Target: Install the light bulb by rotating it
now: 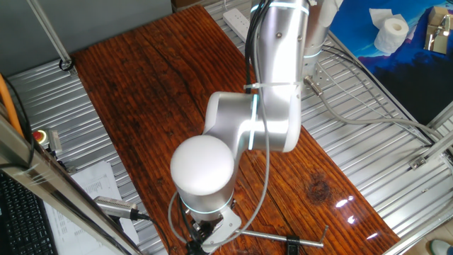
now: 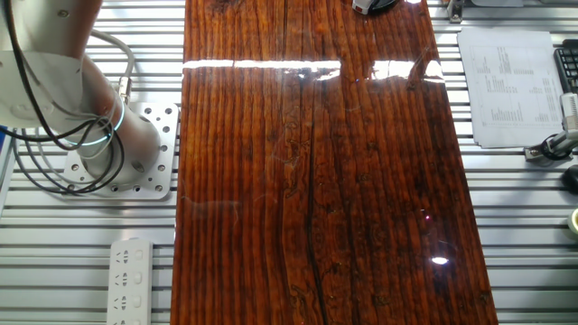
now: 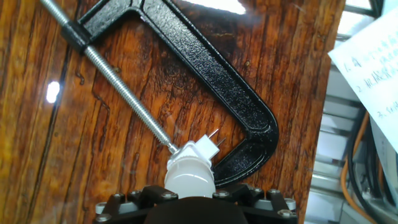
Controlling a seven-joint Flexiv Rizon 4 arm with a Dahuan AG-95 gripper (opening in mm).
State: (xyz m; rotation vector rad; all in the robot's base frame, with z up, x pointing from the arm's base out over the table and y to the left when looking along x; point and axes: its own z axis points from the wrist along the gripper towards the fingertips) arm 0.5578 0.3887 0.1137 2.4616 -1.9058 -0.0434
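One light bulb (image 3: 188, 177) is seen in the hand view, well above the counter (image 3: 74, 155), its long axis running toward the black clamp (image 3: 249, 118), held in its white fitting (image 3: 202, 149). The jaws' opening cannot be told. Misaligned turning could cross the thread or slip.

Hidden and cut-off parts

The light bulb (image 3: 189, 177) is cut by the hand view's lower edge; the fingers are unseen. The black clamp (image 3: 211, 81) runs past the top edge above it.
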